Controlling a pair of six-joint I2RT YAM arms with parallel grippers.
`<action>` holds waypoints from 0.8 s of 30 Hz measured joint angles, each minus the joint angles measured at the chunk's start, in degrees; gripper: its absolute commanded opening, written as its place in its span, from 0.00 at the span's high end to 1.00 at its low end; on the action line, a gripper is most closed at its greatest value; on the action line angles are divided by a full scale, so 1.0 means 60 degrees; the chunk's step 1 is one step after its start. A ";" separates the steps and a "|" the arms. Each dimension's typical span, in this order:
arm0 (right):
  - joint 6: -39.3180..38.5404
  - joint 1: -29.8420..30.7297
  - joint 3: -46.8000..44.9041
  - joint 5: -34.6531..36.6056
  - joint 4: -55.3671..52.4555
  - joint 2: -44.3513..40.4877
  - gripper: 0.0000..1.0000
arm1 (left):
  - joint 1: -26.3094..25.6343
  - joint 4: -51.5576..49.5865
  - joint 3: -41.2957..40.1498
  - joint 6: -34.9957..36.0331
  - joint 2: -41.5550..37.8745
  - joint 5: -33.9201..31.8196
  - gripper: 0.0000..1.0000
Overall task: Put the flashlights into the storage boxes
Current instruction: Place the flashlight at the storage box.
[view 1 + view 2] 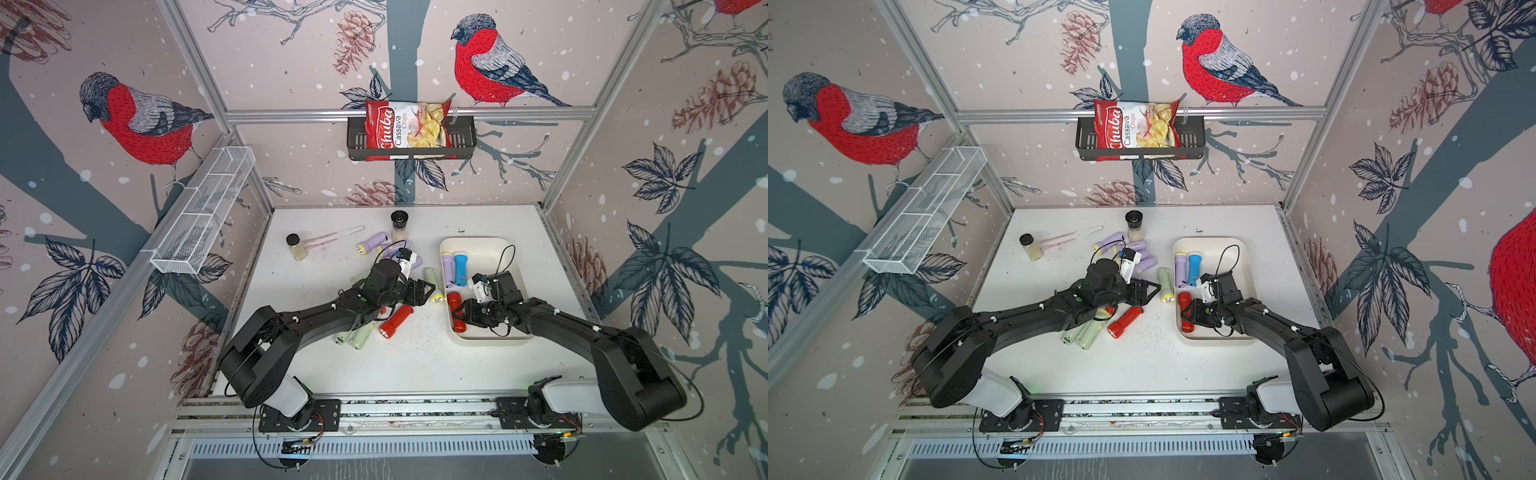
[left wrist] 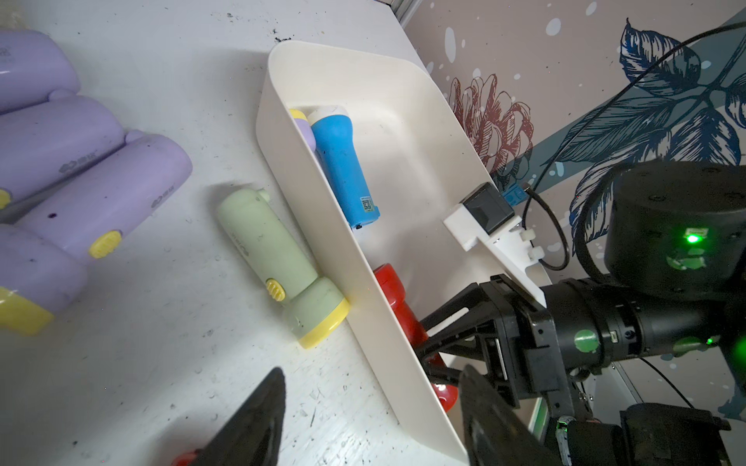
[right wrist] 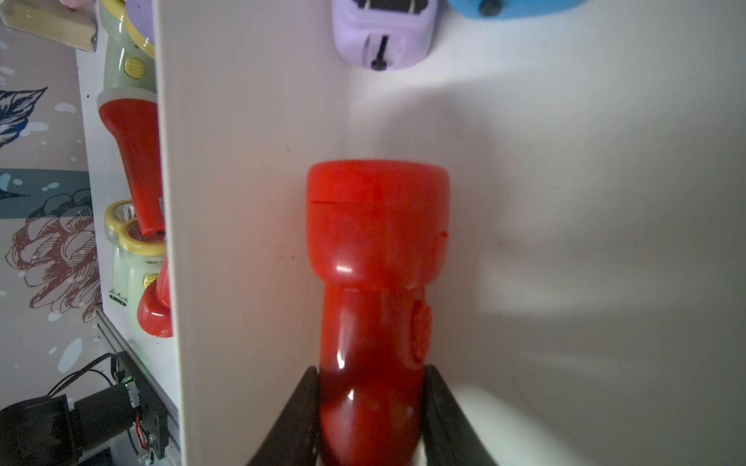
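The cream storage box [image 1: 490, 249] stands right of the table's centre. Inside it lie a lilac flashlight [image 1: 447, 269] and a blue flashlight [image 1: 460, 269], side by side. My right gripper [image 3: 370, 371] is shut on a red flashlight [image 3: 375, 242] that lies against the box's left wall [image 2: 363, 282], low inside the box. My left gripper [image 2: 371, 387] hangs open and holds nothing, just left of that wall. A pale green flashlight [image 2: 274, 258] lies against the wall's outside. On the table lie several lilac flashlights [image 1: 376, 243], a red one [image 1: 397, 322] and pale green ones [image 1: 359, 336].
Two small clear jars with black lids [image 1: 296, 246] [image 1: 399, 224] and a pink stick [image 1: 332, 237] sit at the back of the table. A white wire basket [image 1: 203, 212] hangs on the left wall. A black shelf [image 1: 461, 137] holds a chips bag.
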 measured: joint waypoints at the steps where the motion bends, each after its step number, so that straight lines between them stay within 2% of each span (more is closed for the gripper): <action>1: 0.0007 0.0011 -0.0004 -0.0007 0.0069 0.0036 0.60 | 0.0000 -0.0004 -0.0015 0.0000 -0.0007 -0.0004 0.33; 10: 0.0284 0.0069 0.0066 -0.0036 0.0433 0.0222 0.45 | 0.0000 -0.0036 -0.0022 0.0018 -0.0069 -0.0153 0.33; 19: 0.0284 0.0102 0.0127 0.0058 0.0251 -0.0361 0.43 | -0.0004 -0.0062 -0.0197 0.0069 -0.0372 -0.0277 0.32; 24: 0.0240 0.0208 0.0146 0.0379 0.0073 -0.1198 0.43 | -0.0004 -0.0146 -0.0441 0.0073 -0.0732 -0.0426 0.32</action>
